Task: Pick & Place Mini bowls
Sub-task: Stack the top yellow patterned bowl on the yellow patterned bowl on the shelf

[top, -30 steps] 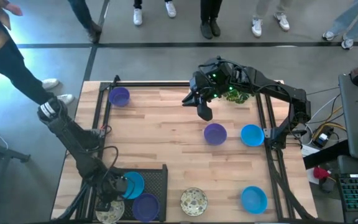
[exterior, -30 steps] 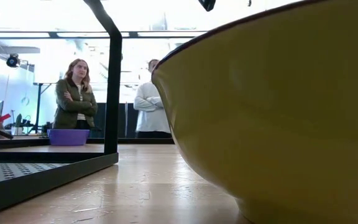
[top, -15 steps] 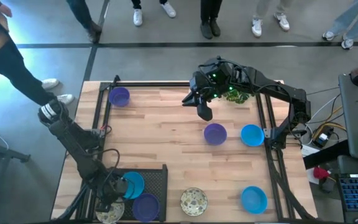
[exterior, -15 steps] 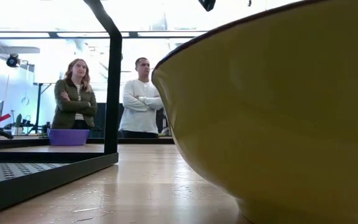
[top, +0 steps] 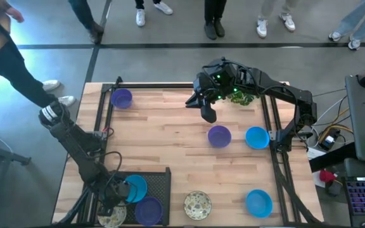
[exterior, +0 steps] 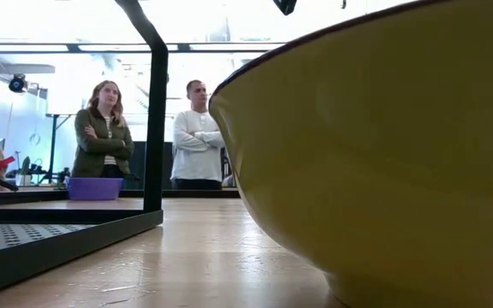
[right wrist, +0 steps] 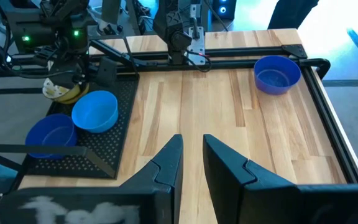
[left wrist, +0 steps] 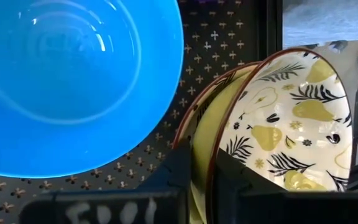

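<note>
Nothing on the wooden table (top: 170,136) has moved since the earlier frames; only the people in white (exterior: 195,133) and plaid behind have shifted a bit. Black perforated tray (top: 160,183) sits at 7 o'clock, holding a blue bowl (top: 135,187) & a purple bowl (top: 149,209). Left gripper (left wrist: 204,168), at the tray's 7 o'clock corner, is clamped on a pear-patterned bowl's (left wrist: 297,118) rim. Right gripper (right wrist: 191,155) hovers at 12 o'clock, fingers slightly apart, nothing held. Other bowls: purple (top: 219,135), blue (top: 256,137), blue (top: 259,202), speckled (top: 198,204), purple (top: 121,98).

Leafy plant (top: 241,97), perforated black tray (top: 160,183), onlookers (exterior: 101,128)
</note>
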`<state>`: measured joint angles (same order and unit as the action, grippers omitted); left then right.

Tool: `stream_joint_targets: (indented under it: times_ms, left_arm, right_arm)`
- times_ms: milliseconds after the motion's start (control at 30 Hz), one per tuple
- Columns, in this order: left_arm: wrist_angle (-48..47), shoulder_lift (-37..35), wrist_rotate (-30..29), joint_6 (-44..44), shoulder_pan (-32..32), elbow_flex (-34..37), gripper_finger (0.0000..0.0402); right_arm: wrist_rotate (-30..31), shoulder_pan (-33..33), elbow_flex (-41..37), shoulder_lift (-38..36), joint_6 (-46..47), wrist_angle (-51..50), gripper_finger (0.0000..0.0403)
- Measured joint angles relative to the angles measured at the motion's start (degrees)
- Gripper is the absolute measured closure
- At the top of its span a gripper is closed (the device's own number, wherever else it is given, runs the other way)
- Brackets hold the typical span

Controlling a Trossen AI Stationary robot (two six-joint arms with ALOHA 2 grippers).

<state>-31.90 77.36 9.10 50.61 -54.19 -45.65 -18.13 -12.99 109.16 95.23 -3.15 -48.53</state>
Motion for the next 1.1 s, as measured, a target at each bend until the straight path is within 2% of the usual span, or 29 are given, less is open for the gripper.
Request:
stream_joint_targets:
  times_ms: [233, 500, 667, 833, 1100]
  left_arm:
    - [0.41, 0.0, 0.5, 0.09, -0.01, 0.02, 0.0361]
    - [0.4, 0.0, 0.75, 0.13, -0.04, 0.02, 0.0323]
    - [0.43, -0.37, 3.41, 0.33, -0.04, -0.11, 0.0305]
    - [0.4, -0.72, 3.68, 0.9, -0.04, -0.11, 0.0301]
    - [0.4, -0.81, 3.7, 6.68, 0.09, -0.13, 0.0301]
  right_arm:
    - [0.02, 0.0, 0.0, 0.01, 0.1, 0.04, 0.0346]
    - [0.02, 0.0, 0.0, 0.01, 0.14, 0.04, 0.0346]
    - [0.03, -0.01, 0.0, 0.01, 0.14, 0.07, 0.0346]
    - [0.04, -0.02, 0.0, 0.01, 0.14, 0.96, 0.0346]
    - [0.04, -0.02, 0.0, 0.01, 0.12, 1.4, 0.0346]
